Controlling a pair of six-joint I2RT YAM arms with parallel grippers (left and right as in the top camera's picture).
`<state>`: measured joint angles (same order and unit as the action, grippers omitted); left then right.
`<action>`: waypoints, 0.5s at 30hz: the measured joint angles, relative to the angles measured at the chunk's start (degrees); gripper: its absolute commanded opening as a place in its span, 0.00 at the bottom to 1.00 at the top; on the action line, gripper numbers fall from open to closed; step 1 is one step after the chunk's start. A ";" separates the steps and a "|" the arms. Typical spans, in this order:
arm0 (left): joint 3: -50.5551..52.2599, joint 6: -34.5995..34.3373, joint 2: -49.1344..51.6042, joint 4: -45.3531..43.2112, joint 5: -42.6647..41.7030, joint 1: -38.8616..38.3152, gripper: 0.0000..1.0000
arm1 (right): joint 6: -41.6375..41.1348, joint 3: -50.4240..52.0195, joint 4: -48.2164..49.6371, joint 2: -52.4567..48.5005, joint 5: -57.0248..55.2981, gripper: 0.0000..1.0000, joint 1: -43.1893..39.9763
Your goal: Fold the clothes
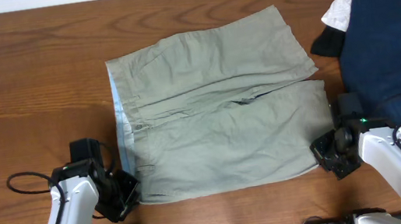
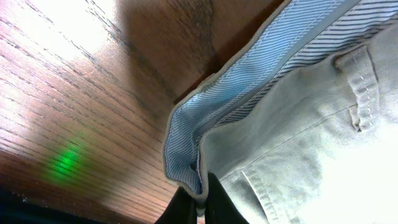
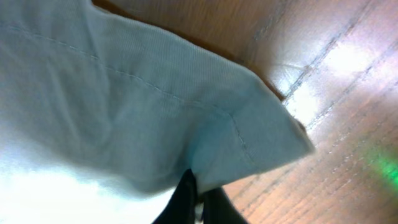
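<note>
— What was nearest to the robot?

— The two arms. The left gripper [image 1: 121, 192] was at the near left corner of the khaki shorts [image 1: 218, 125]. In the left wrist view its fingers [image 2: 217, 208] were pressed together on the corner of the waistband [image 2: 205, 143], where the blue striped lining [image 2: 261, 74] was turned outward. A belt loop [image 2: 364, 93] showed beside it.

— And the other one?

— The right gripper [image 1: 326, 153] was at the near right corner. In its wrist view it [image 3: 196, 199] was closed narrowly on the hem [image 3: 249, 130] of the near leg, with the cloth pinched between the fingers.

— How were the shorts lying?

— Flat in the middle of the wooden table [image 1: 22, 74]. The long axis ran left to right, the waistband pointed left and the leg openings pointed right. The far leg slanted a little away from the near one.

— What was around them?

— The left arm's own black cable [image 1: 22, 184] looped out to its left. At the far right a navy garment [image 1: 389, 30] was piled up, with a white garment [image 1: 342, 2] under its left edge. This pile was near the far leg's hem but not touching it, and the right arm lay just beside it.
</note>
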<state>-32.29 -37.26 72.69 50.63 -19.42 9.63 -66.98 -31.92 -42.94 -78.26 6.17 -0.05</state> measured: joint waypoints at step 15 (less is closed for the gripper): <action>-7.23 4.37 -0.26 7.87 1.84 -0.07 0.06 | 11.17 -2.19 -8.50 -0.15 -0.37 0.01 -0.07</action>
<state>-39.53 -32.88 72.42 58.50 -17.58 9.56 -55.81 -34.11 -51.44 -78.41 5.80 -0.12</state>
